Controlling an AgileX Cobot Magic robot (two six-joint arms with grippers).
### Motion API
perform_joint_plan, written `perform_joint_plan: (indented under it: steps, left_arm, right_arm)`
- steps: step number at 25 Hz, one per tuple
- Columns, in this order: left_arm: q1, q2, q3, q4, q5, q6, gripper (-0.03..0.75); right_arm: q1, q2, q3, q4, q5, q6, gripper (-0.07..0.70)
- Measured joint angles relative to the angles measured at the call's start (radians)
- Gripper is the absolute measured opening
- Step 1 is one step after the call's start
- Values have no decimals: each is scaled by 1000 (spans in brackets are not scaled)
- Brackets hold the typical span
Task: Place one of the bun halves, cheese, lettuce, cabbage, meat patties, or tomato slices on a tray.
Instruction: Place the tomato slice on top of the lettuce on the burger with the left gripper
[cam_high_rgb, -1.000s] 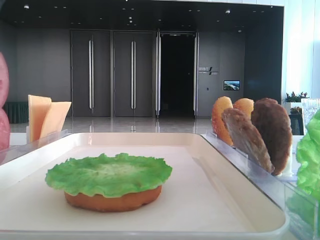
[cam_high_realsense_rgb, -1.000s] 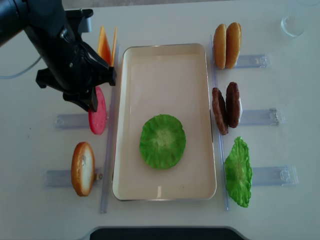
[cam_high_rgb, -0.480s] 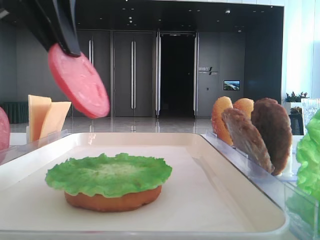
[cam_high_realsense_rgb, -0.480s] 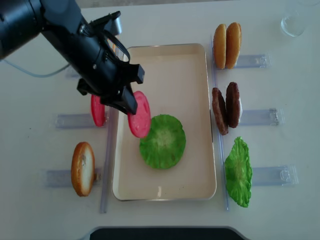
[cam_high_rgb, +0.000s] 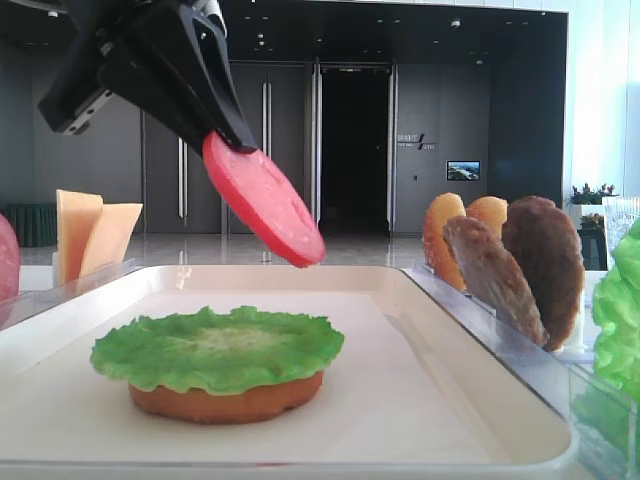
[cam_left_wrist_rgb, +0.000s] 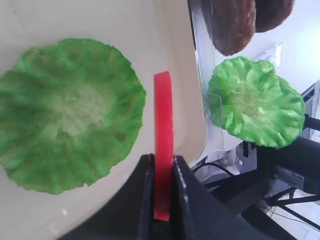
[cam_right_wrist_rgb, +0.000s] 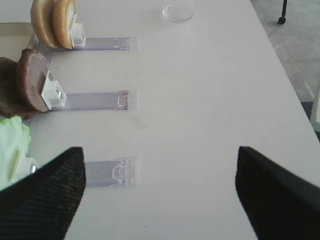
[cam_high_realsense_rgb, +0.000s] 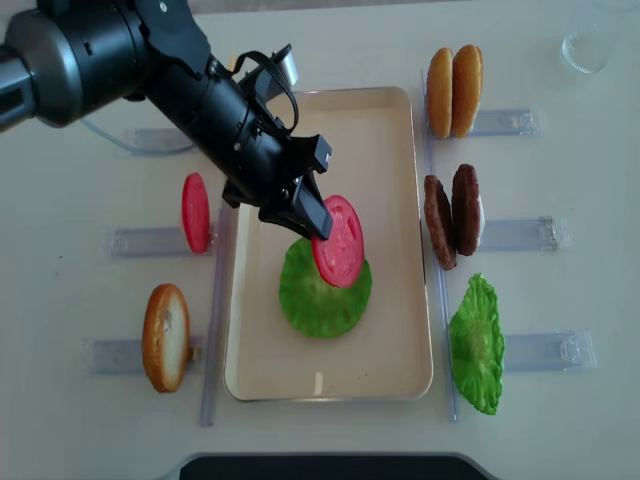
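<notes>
One white tabletop (cam_high_realsense_rgb: 330, 440), cream tray (cam_high_realsense_rgb: 395, 110), dark double doors (cam_high_rgb: 225, 150) behind, left tool (cam_high_realsense_rgb: 312, 222) clamping tomato slice (cam_high_realsense_rgb: 339, 243).

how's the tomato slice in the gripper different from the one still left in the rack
The held tomato slice is clamped at its edge by the left gripper and hangs tilted in the air above the lettuce on the tray. The other tomato slice stands on edge in its clear holder on the table, left of the tray, with nothing gripping it. Both are flat, round, red discs that look alike in size.
</notes>
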Motion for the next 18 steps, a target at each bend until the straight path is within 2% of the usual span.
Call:
perform_joint_plan:
  steps: [18]
  left_arm:
    - [0, 33, 0, 7, -12, 53, 48]
  right_arm:
    - [0, 0, 0, 0, 0, 0, 580]
